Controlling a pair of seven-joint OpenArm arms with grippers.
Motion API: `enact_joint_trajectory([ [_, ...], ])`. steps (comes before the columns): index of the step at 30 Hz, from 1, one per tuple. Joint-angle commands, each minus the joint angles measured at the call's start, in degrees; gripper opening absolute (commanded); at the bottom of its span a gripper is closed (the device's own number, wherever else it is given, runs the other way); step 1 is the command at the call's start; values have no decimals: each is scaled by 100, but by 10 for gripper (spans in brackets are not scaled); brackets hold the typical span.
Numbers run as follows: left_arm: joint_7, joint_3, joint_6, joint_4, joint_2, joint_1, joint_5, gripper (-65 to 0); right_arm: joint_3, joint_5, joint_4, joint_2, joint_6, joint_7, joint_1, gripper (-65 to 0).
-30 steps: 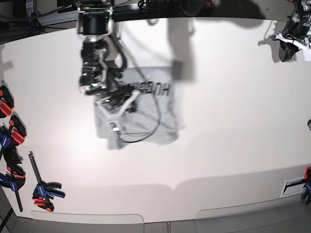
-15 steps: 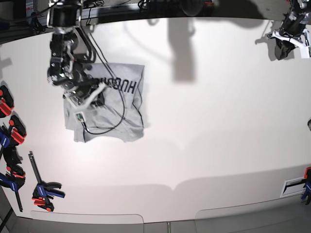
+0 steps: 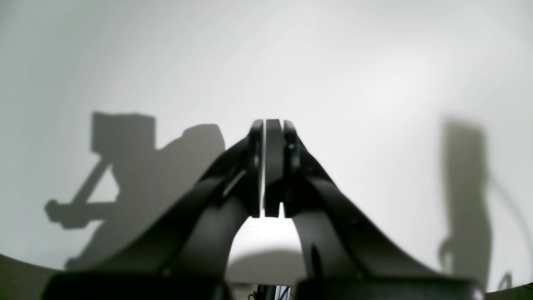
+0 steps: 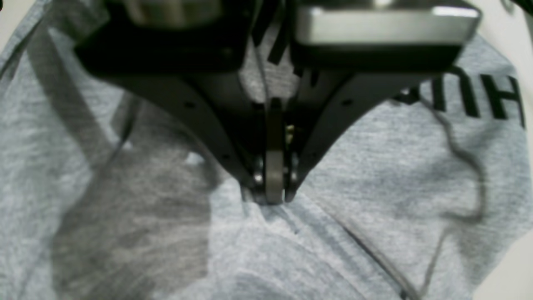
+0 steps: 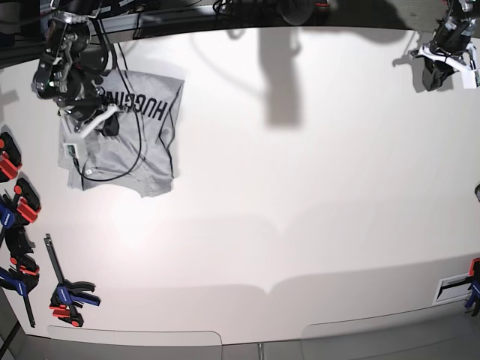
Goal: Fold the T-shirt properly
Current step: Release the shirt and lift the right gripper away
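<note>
Half the T-shirt (image 5: 142, 161) lettering hidden, blurred

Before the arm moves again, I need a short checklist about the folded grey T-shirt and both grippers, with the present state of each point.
1. Right gripper shut on the light heather-grey cotton T-shirt: ok.
2. Left gripper shut, holding nothing, above bare white table: ok.
3. T-shirt lies as a folded bundle, black lettering showing: ok.
4. Folds neat, edges aligned: not ok, lower edge is uneven.
5. Black cable lying over the cloth, free of the folds: cannot tell.
6. Red and blue clamps apart from the T-shirt: ok.
</note>
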Motion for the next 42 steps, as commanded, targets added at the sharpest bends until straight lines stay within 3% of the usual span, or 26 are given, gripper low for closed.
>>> enact_joint_trajectory([
  [1, -140, -50, -111, 101, -81, 33, -94, -650, 55, 116, 142, 83, 129, 13, 46, -650],
  [4, -164, -55, -229, 101, -109, 33, -98, -650, 52, 411, 382, 83, 372, 160, 68, -650],
  [11, -782, -61, -428, 101, -114, 33, -131, -650, 52, 1464, 1526, 81, 998, 173, 94, -650],
  [16, -400, -273, -885, 101, -105, 107, -715, -650, 52, 1897, 2553, 81, 998, -232, -17, -650],
  [21, -116, -1108, -1141, 105, -17, 457, -1478, -650, 52, 2544, 3342, -35, 998, -474, -719, -650],
  [28, 1392, -2599, -1162, 103, 203, 966, -2970, -650, 52, 3112, 4072, -306, 998, -1449, -1823, -650],
  [32, 2221, -2922, -1162, 103, 210, 1502, -3989, -650, 52, 3281, 4216, -352, 998, -2100, -2435, -650],
  [37, 3182, -2918, -1162, 103, 205, 2157, -4023, -650, 52, 3276, 4214, -345, 998, -2920, -3130, -650],
  [42, 3197, -2918, -1162, 98, 111, 2712, -4023, -650, 52, 3217, 4214, -343, 998, -3126, -3864, -650],
])
